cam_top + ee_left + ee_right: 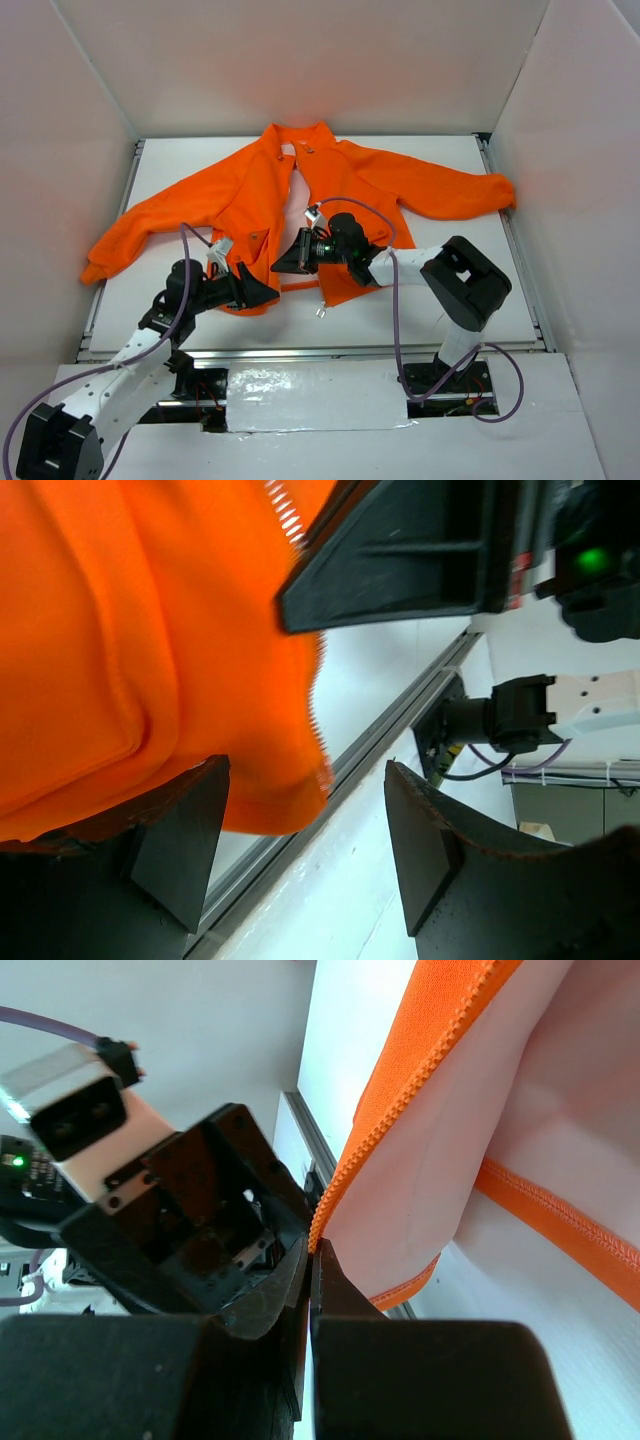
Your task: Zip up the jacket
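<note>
The jacket point(250, 195) lies spread on the table point(430, 290), front open, sleeves out to both sides, collar at the far end; both arms reach its lower front, near the open middle. The right tool point(312, 1260) is closed, fingers pressed together on the zip edge point(400, 1090) near its lower end. The left tool point(305, 780) stands open at the hem point(290, 815); one finger is in front of the orange fabric, the other point(430, 850) clear of it.
</note>
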Motion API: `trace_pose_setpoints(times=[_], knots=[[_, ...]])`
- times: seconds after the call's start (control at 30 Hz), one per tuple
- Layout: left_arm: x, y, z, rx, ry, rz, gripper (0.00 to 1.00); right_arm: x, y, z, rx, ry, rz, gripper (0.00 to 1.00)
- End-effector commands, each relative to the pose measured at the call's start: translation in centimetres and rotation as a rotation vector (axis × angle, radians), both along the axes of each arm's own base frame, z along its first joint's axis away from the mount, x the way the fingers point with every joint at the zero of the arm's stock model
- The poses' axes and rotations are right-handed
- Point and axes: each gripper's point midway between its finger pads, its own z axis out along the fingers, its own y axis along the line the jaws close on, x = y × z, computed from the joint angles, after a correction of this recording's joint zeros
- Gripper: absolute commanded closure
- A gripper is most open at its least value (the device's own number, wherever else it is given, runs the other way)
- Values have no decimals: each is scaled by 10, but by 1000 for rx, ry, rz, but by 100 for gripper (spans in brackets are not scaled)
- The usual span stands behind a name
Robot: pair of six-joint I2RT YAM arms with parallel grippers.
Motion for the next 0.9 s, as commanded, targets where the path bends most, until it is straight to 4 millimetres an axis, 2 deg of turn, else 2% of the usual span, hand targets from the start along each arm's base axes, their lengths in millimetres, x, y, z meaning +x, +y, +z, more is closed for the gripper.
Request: trace_pose_setpoints(times=[0.0, 0.1, 0.2, 0.63, 0.87], knots=[[0, 1, -7, 19, -19, -4, 25, 0, 9, 15, 40, -47, 23, 100], [0, 2, -13, 33, -10, -1, 25, 1, 10, 14, 35, -47, 24, 100], [0, 3, -19, 46, -2, 2, 29, 0, 10, 14, 38, -45, 28, 100], [7, 0, -15, 26, -38, 6, 37, -2, 10, 7, 22, -40, 44, 100], [9, 0, -16, 24, -47, 10, 46, -2, 10, 4, 12, -42, 53, 100]])
